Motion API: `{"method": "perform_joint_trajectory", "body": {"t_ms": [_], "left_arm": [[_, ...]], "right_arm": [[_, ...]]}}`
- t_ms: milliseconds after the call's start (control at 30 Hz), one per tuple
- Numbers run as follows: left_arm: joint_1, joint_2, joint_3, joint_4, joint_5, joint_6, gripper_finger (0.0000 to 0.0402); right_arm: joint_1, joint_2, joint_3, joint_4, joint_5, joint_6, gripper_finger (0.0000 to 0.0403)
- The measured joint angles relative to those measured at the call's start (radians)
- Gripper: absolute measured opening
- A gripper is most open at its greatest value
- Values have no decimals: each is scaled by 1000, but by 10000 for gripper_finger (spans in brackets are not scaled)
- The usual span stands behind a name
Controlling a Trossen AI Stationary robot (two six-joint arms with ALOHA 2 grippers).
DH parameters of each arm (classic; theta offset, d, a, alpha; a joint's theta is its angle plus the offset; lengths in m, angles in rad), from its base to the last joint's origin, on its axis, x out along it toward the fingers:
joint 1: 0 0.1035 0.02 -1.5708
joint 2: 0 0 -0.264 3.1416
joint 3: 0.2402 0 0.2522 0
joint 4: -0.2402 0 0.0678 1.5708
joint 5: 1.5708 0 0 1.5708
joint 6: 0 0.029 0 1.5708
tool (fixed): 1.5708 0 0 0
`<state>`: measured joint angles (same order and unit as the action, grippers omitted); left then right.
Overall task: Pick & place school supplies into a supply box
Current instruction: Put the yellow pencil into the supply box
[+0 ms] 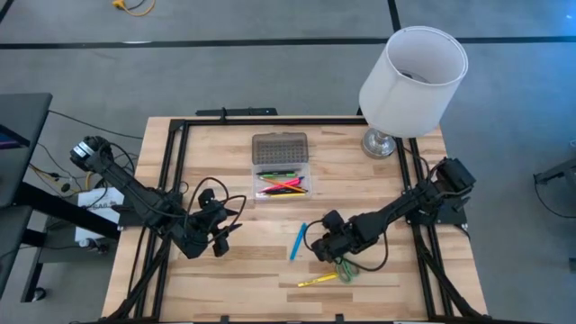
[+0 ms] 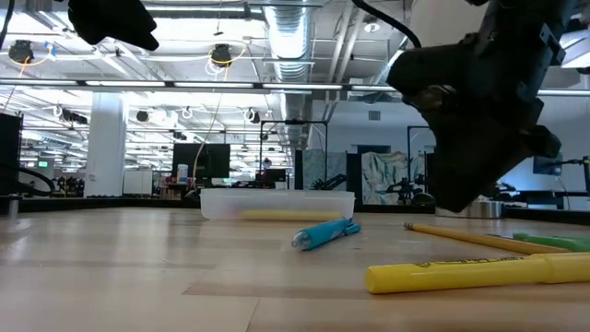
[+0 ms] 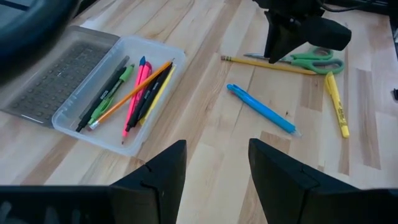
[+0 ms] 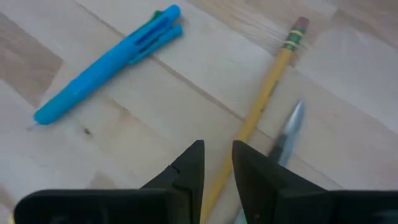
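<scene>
The supply box (image 1: 283,187) lies open at the table's far middle, its grey dotted lid (image 3: 56,81) folded back. Several pens and pencils lie in its clear base (image 3: 155,50). Loose on the table are a blue pen (image 4: 112,62), a yellow pencil (image 4: 267,106), green-handled scissors (image 3: 314,62) and a yellow highlighter (image 3: 337,102). My right gripper (image 4: 217,162) points steeply down just above the pencil, its fingers a narrow gap apart with nothing between them. My left gripper (image 3: 214,165) hovers open over the table's near left.
A white lamp (image 1: 409,76) stands at the far right corner on its metal foot (image 1: 382,142). Black frame rails (image 1: 175,153) run along the table's left, right and far sides. Bare wood lies between the box and the blue pen (image 1: 298,241).
</scene>
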<state>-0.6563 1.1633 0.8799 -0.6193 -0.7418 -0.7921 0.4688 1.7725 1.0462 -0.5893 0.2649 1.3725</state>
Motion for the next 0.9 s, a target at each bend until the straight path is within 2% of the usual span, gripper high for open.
{"method": "perform_joint_trajectory", "body": {"t_ms": [333,900], "left_arm": [[0,0,0,0,0,0,169],[0,0,0,-4,-2,2,169]], "right_arm": [[-1,13,-2,-51,-9,17,78],[-26,75,1,-15,-102,14,77]]}}
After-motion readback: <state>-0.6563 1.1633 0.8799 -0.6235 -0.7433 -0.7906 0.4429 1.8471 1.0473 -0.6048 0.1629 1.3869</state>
